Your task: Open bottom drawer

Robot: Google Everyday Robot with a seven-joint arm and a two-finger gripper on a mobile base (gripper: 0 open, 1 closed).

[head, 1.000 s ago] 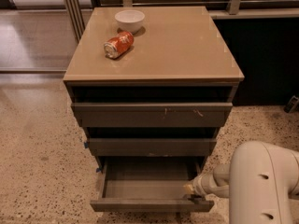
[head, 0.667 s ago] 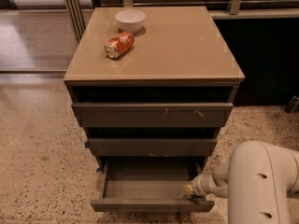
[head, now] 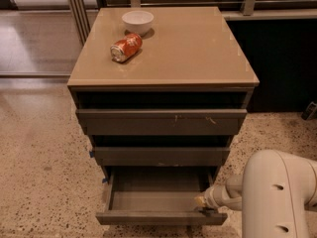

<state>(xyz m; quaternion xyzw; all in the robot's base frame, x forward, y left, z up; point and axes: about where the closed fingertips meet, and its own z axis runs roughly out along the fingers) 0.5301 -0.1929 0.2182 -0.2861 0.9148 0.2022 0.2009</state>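
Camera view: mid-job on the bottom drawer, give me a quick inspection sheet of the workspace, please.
Surface: tan cabinet top, glossy, carrying two items.
Job's things: bottom drawer pulled out, its shallow grey tray showing; middle drawer and top drawer stand far less far out.
Clutter: white bowl at the back of the top; orange drink can lying on its side in front of it.
Hand: hand at the bottom drawer's front right corner, on the white arm coming in from the lower right.
Cables: nothing seen.
Surroundings: speckled floor around the cabinet; dark panel to the right.
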